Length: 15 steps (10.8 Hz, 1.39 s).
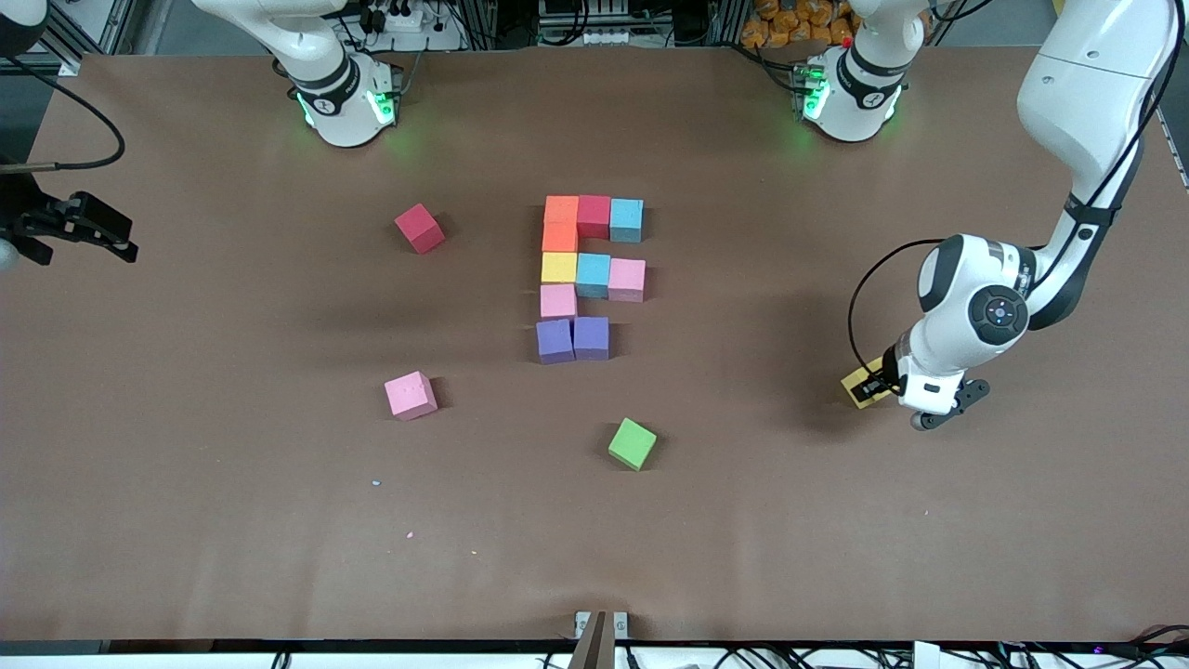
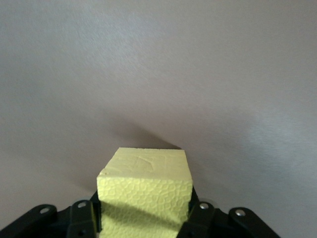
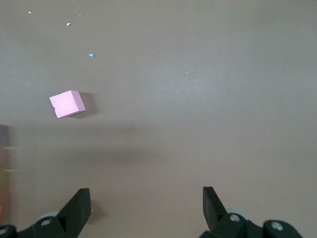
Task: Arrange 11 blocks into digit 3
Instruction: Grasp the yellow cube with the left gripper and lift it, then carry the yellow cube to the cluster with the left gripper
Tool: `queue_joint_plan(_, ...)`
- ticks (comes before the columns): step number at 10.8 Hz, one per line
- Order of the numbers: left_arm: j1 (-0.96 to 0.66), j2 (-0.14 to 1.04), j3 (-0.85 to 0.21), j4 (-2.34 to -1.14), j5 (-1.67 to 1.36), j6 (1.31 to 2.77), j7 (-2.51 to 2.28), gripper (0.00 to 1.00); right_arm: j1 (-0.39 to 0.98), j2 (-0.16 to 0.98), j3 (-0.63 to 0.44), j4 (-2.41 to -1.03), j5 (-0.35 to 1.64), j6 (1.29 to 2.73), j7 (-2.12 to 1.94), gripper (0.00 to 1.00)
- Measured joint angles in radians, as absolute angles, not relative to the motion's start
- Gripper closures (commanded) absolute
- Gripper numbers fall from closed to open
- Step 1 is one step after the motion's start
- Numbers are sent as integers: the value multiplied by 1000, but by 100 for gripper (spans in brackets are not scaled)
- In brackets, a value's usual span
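Two tools: the left tool (image 1: 878, 386), low at the left arm's end of the worktop (image 1: 186, 520), is closing on a yellow block (image 2: 146, 191); the right tool (image 3: 146, 210) waits with fingers spread wide at the right arm's end. Ten blocks (image 1: 588, 276) sit touching at mid-worktop in orange, red, blue, yellow, pink and purple. Loose: a red block (image 1: 420, 228), a pink block (image 1: 411, 395), a green cube (image 1: 633, 443).

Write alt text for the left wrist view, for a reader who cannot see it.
Seen from the left wrist, a pale yellow foam cube sits between the black fingers of the left gripper. The plain brown table fills everything else in the picture, with a soft shadow spreading from the cube.
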<state>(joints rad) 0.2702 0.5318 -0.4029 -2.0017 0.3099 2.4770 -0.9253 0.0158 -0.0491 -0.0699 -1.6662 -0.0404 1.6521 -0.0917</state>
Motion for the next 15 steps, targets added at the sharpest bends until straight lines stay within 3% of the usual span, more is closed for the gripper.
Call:
queue_joint_plan(8, -82, 599, -411, -1812, 206, 2436, -1743, 100, 15, -49, -72, -1666, -40, 1652, -92, 0)
queue_joint_plan(15, -222, 651, -410, -1725, 201, 2432, -2212, 100, 15, -49, -73, -1666, -40, 1651, -92, 0)
